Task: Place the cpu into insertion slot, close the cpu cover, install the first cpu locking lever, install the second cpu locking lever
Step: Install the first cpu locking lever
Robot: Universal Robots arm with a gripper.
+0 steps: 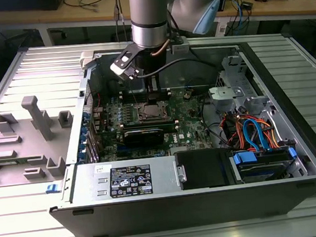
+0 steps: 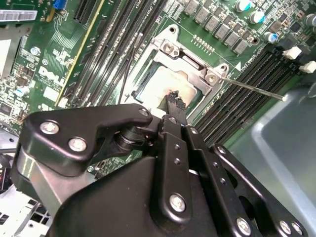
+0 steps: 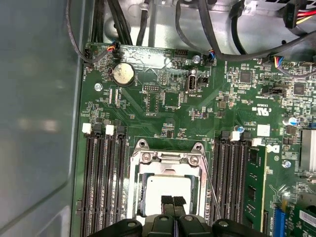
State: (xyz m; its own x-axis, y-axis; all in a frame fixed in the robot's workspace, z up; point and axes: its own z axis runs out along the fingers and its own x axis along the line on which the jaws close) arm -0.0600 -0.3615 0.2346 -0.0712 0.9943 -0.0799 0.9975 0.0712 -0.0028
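Over the insertion slot point(image 1: 153, 112) the claw point(image 3: 173, 201) hangs with its two fingertips point(image 3: 168, 201) pressed together, clenched on nothing that I can see. Their ends are just above or touching the pale top of the cpu point(image 3: 168, 183); I cannot tell which. The cpu lies flat inside the slot, so the placing looks done. Around it the cpu cover point(image 3: 170, 160) appears to lie down as a silvery frame, though the side under the claw is hidden. A thin locking lever point(image 2: 252, 89) stands out from a corner of the slot, slanting across the memory slots point(image 3: 229, 182) beside it, and it looks unlatched. I judge the work to be at the cover or the first lever. That step calls for a level push at the slot's edge, clear of the chip's top, and a sure catch on a very thin rod.

White print marks the green board point(image 3: 163, 98) on all sides of the slot. A black label point(image 1: 129, 181) sits on the grey metal box well apart from the slot.
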